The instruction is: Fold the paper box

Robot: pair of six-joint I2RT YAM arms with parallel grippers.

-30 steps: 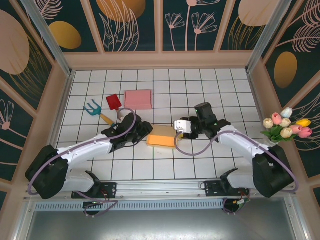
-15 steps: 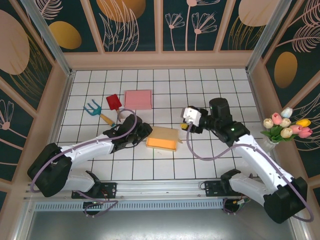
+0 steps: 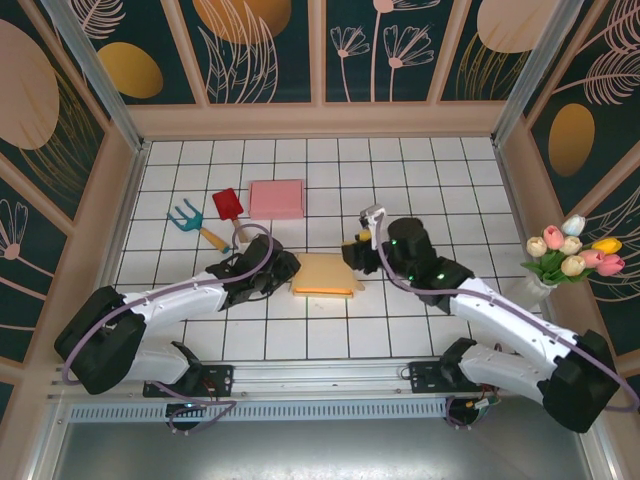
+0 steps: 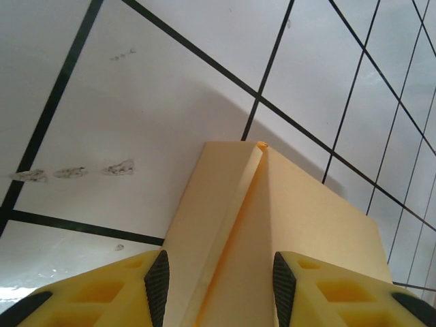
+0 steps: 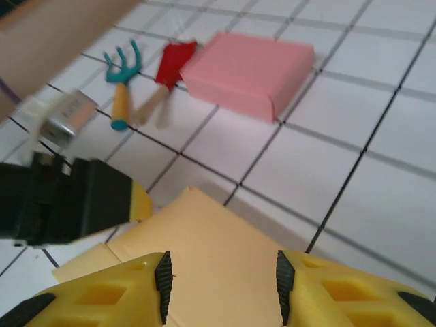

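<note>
Both grippers meet at the partly folded paper box [image 3: 325, 275], which lies mid-table.
Nearest the arm bases are rows of bare tile. Beyond them, the left gripper [image 4: 221, 286] covers the box's left edge, its fingers apart astride a raised crease. The wrist view cuts the box off at the bottom, so I cannot tell whether the pads touch the paper. The right gripper [image 5: 221, 286] hangs over the box's far right corner and hides it, fingers spread with nothing between them. Its wrist view is blurred. Farther back lie a teal rake [image 3: 185, 215], a red shovel [image 3: 227, 205] and a pink box [image 3: 277, 198], close together and well apart from the paper box. There is open tile to the right, towards the flowers [image 3: 572, 250] at the table's edge.
</note>
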